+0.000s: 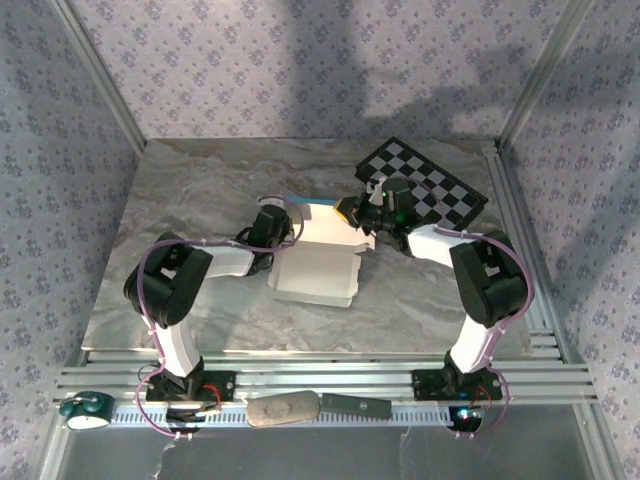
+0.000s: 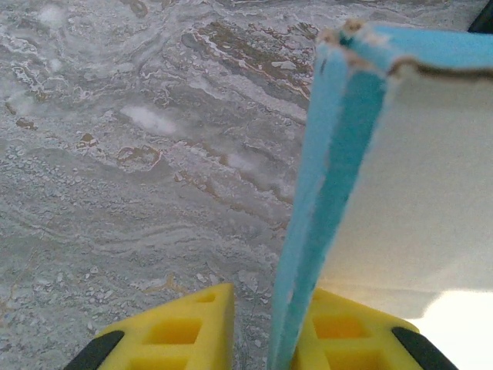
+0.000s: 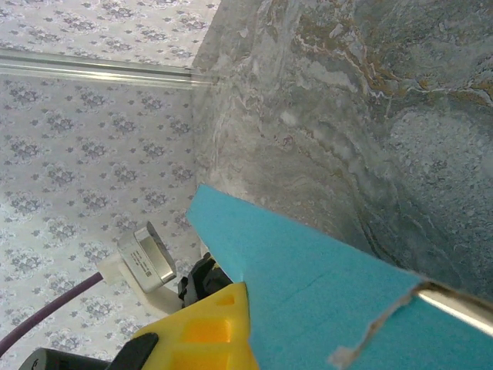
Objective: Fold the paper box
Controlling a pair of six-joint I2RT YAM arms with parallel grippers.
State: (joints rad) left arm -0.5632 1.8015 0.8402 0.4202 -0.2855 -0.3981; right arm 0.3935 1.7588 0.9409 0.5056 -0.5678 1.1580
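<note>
Sitting at the middle of the table point(image 1: 180, 300), the box point(image 1: 318, 262) is a half-formed white shell. Its long axis runs roughly left to right between the two arms. The left gripper point(image 1: 271, 222) is at its far-left corner. The right gripper point(image 1: 364, 207) is at its far-right corner, just near of the checkerboard point(image 1: 430, 190). In the left wrist view a turquoise flap point(image 2: 323, 193) stands on edge between the left fingers point(image 2: 181, 335). They are slightly parted, with a slit of table showing between the flap and the left one, so nothing is clamped. The right fingers point(image 3: 204, 324) are closed, and turquoise card lies flat against the visible one, seemingly pinched. The flap lies inside the left gripper's gap, so I judge the next move is to close the left fingers on it.
</note>
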